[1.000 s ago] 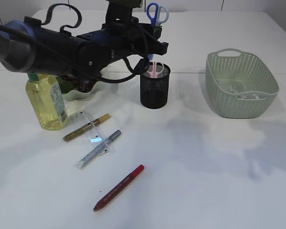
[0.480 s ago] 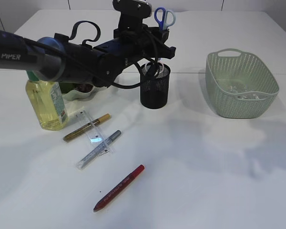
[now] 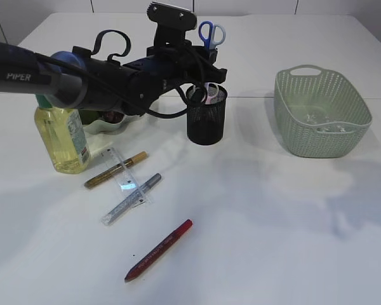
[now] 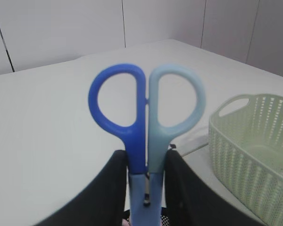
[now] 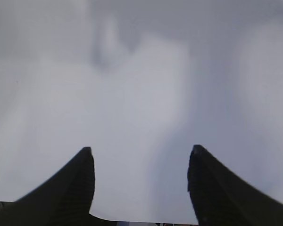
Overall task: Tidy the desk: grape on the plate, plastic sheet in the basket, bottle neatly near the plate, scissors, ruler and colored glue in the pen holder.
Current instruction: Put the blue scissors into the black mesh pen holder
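My left gripper (image 3: 202, 63) is shut on the blue scissors (image 3: 211, 33), held upright with the handles up, right over the black mesh pen holder (image 3: 206, 121). In the left wrist view the scissors (image 4: 132, 136) stand between my fingers (image 4: 146, 162). A pink item (image 3: 211, 94) stands in the holder. The clear ruler (image 3: 124, 175) lies on the table across a gold glue pen (image 3: 116, 169) and a silver glue pen (image 3: 132, 198). A red glue pen (image 3: 159, 250) lies nearer the front. The yellow bottle (image 3: 60, 136) stands at the left. The plate (image 3: 108, 124) with dark grapes is mostly hidden behind my arm. My right gripper (image 5: 139, 155) is open over bare table.
The green basket (image 3: 320, 111) stands at the right with the clear plastic sheet (image 3: 317, 121) in it; it also shows in the left wrist view (image 4: 254, 141). My left arm spans from the left edge to the pen holder, above the plate.
My left gripper has come down towards the pen holder with the scissors, after shifting a little right and back. Nothing else on the table has moved.
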### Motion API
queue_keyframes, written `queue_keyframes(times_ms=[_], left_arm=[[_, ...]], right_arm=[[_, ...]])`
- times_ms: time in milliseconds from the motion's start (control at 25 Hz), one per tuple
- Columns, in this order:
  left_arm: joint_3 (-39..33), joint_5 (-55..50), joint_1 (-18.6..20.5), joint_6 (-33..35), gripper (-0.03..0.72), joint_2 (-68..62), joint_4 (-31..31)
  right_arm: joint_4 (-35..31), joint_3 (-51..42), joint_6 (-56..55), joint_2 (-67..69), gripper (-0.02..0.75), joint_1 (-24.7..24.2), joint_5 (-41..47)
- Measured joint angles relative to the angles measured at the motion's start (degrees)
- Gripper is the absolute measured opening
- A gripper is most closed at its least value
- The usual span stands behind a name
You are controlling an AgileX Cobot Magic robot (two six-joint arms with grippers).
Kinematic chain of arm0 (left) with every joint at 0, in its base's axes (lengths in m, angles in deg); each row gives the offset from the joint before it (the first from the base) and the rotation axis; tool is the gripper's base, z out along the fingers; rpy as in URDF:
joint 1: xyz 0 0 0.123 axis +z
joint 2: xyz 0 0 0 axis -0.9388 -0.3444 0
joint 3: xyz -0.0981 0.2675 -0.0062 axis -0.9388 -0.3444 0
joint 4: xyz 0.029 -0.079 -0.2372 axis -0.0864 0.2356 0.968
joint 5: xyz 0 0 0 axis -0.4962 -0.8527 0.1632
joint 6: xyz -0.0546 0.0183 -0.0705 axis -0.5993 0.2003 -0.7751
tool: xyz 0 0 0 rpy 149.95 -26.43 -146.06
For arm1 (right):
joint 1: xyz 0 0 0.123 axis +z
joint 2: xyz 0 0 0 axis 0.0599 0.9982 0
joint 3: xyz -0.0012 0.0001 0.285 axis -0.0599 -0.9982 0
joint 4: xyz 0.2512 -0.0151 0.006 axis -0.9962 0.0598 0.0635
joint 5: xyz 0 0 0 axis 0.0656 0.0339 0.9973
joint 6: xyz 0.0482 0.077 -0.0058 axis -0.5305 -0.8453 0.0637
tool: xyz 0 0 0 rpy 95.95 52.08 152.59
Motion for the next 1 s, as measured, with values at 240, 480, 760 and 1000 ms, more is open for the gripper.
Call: queue_keyframes(times_ms=[240,480,760,1000], left_arm=[[0.09,-0.25,0.00,-0.10,0.192,-1.11,0.09],[0.09,-0.32,0.00,-0.45,0.194,-2.18,0.09],[0.09,-0.32,0.00,-0.92,0.195,-2.18,0.09],[0.09,-1.48,0.00,-0.92,0.201,-2.18,0.09]], right_arm=[[0.00,0.00,0.00,0.00,0.494,0.00,-0.13],[0.00,0.00,0.00,0.00,0.494,0.00,-0.27],[0.00,0.00,0.00,0.00,0.494,0.00,-0.27],[0.00,0.00,0.00,0.00,0.494,0.00,-0.27]])
